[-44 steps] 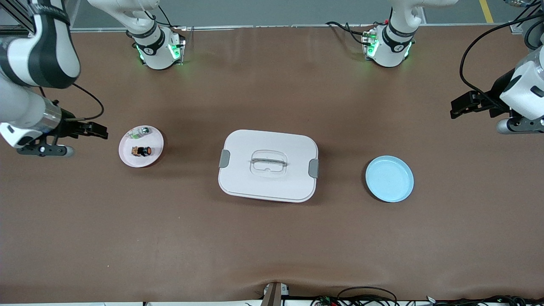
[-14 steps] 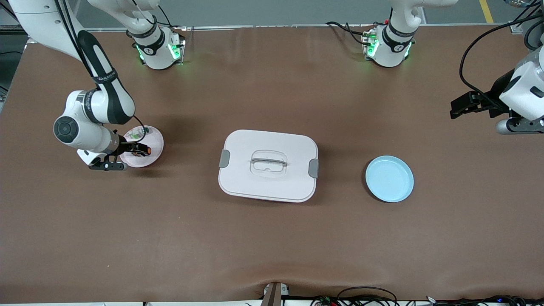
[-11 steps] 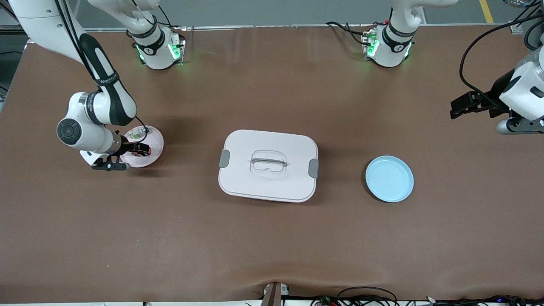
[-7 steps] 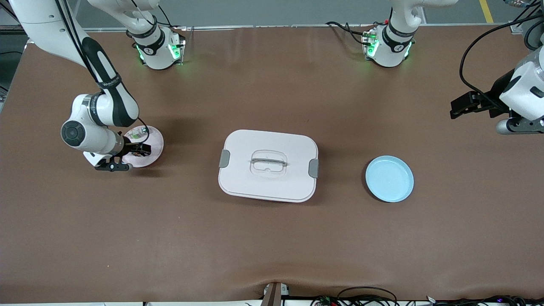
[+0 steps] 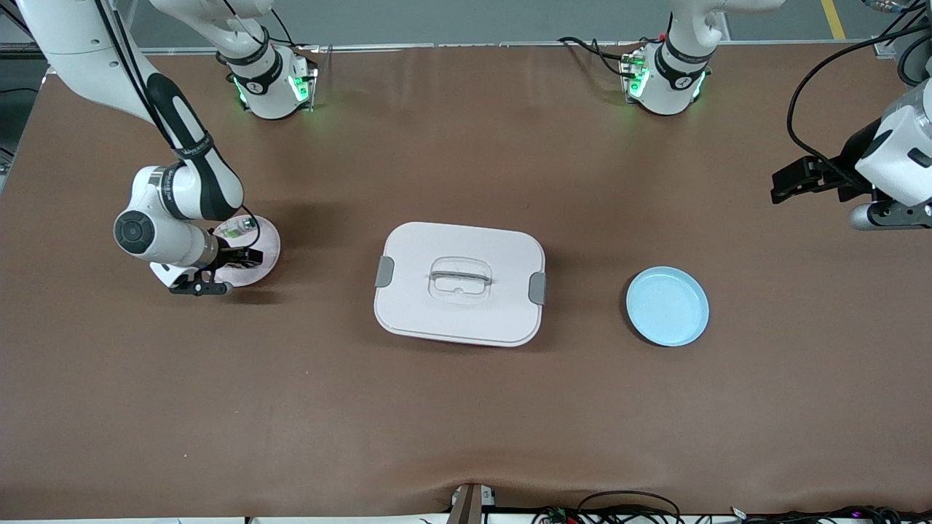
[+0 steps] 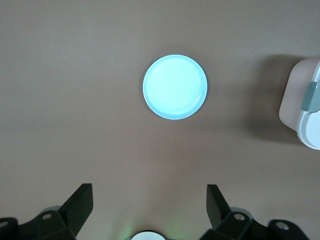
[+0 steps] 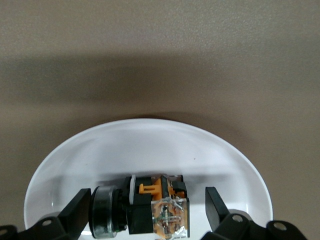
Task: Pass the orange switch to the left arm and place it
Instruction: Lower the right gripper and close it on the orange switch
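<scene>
Orange switch (image 7: 150,210) is the smallest item on a brown worktop (image 5: 466,407) whose biggest object is the white box (image 5: 459,283), standing lidded mid-worktop with grey latches on its two short sides. Next in size come the two white arms: the right arm (image 5: 182,196) bends down over the pink plate (image 5: 268,244) toward its end of the worktop, while the left arm (image 5: 899,156) waits raised over its own end. A blue plate (image 5: 668,306) sits between the box and the left arm's end, well apart from the box; the pink plate sits between the box and the right arm's end. The right pincer (image 7: 149,212) is down at the pink plate with its fingers spread, one on each side of the switch, which lies on its side on the plate; whether the pads already touch it is hard to say from the wrist view. The left pincer (image 6: 150,212) is spread too, holding nothing, with the blue plate showing below it. A small green-and-silver component (image 5: 234,231) lies on the pink plate, farther from the front camera than the switch.
</scene>
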Tool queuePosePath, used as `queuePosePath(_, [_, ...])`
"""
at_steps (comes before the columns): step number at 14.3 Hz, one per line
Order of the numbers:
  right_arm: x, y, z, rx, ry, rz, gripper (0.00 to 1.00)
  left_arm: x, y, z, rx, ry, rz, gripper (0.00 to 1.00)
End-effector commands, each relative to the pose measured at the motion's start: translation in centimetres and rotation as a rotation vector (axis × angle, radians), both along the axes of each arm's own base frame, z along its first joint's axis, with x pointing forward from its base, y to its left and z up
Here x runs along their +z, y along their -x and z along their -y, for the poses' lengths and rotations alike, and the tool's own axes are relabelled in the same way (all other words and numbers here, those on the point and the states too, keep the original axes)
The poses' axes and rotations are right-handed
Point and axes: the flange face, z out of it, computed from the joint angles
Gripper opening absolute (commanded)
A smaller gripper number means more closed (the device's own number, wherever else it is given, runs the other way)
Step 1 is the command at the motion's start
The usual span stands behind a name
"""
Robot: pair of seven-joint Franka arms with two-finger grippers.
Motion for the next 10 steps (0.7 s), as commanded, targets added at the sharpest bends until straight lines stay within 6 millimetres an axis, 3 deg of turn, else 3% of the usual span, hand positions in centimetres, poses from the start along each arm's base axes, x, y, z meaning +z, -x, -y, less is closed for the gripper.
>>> queuePosePath(1, [-0.10,-0.28,-0.25,0.005,-0.012,0.010,1.00,0.27,0.01,-0.09,-0.009,0.015,-0.004,1.00])
queuePosePath(3, [-0.18,-0.26,-0.41,0.009,-0.013,0.008,0.85,0.27,0.01,-0.09,-0.009,0.015,-0.004,1.00])
queuePosePath(7, [-0.12,-0.25,-0.49,0.042,-0.019,0.007,0.35,0.28,0.02,0.19,-0.013,0.017,-0.002,1.00])
queuePosePath(8, [-0.12,-0.25,-0.41,0.059,-0.023,0.007,0.28,0.27,0.06,0.34,-0.010,0.015,-0.004,1.00])
queuePosePath(10, [0.00,-0.33,-0.33,0.071,-0.025,0.010,0.24,0.21,0.03,0.27,-0.013,0.017,-0.004,1.00])
